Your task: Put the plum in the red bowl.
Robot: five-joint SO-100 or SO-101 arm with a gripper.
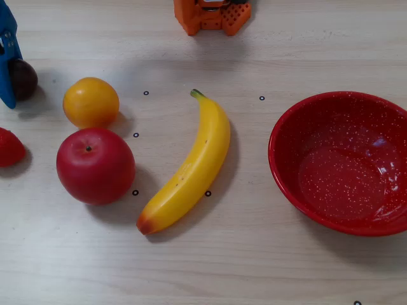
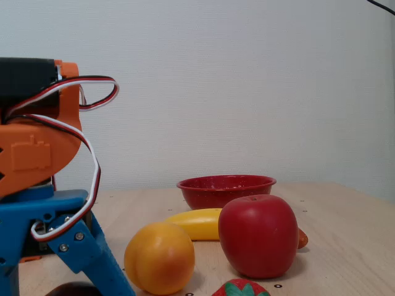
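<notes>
The plum [image 1: 23, 79] is small, round and dark maroon. It rests on the table at the far left of a fixed view, and its top just shows at the bottom edge of the other fixed view [image 2: 74, 288]. My blue gripper [image 1: 7, 73] stands right beside it, at the frame's left edge. From the side the gripper [image 2: 58, 280] has its jaws spread apart, straddling the plum's spot and holding nothing. The red speckled bowl [image 1: 343, 162] sits empty at the far right, and it shows at the back of the side view [image 2: 226, 190].
Between plum and bowl lie an orange [image 1: 91, 101], a red apple [image 1: 95, 165] and a yellow banana [image 1: 191, 165]. A red strawberry-like fruit [image 1: 9, 147] lies at the left edge. The arm's orange base [image 1: 213, 14] stands at the top.
</notes>
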